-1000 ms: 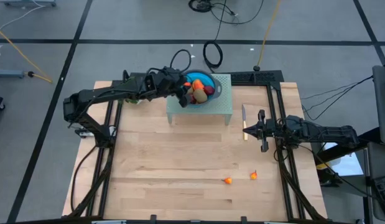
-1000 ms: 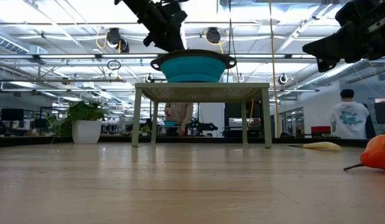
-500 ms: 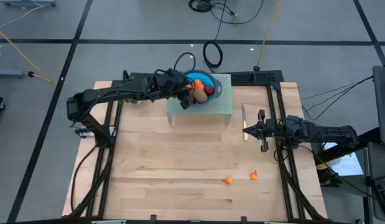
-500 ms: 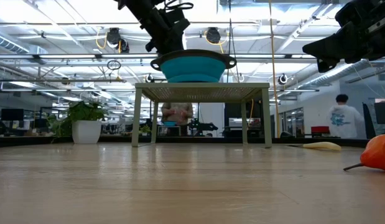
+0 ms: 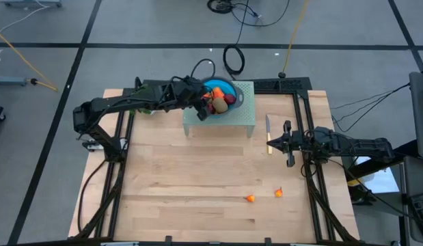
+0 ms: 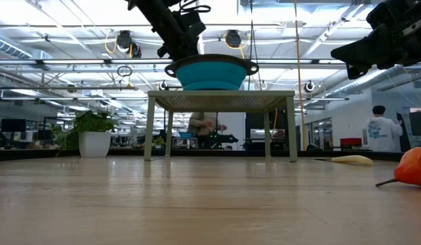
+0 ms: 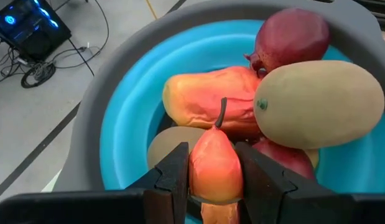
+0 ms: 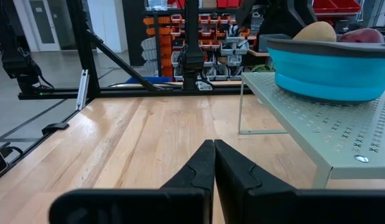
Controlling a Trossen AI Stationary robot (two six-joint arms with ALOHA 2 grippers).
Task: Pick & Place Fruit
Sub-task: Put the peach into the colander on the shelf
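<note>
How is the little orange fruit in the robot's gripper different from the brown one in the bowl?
The small orange-red fruit is pointed with a dark stem; the brown kiwi-like fruit is a smooth, bigger oval. The left gripper pinches the orange one, while the brown one lies loose on the pile. Both are over the blue bowl.

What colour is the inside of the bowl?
Bright blue bowl with a grey rim, clearest in the left wrist view.

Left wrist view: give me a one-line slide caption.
Left tool grips a small orange-red fruit over the blue bowl already holding other fruit.
</note>
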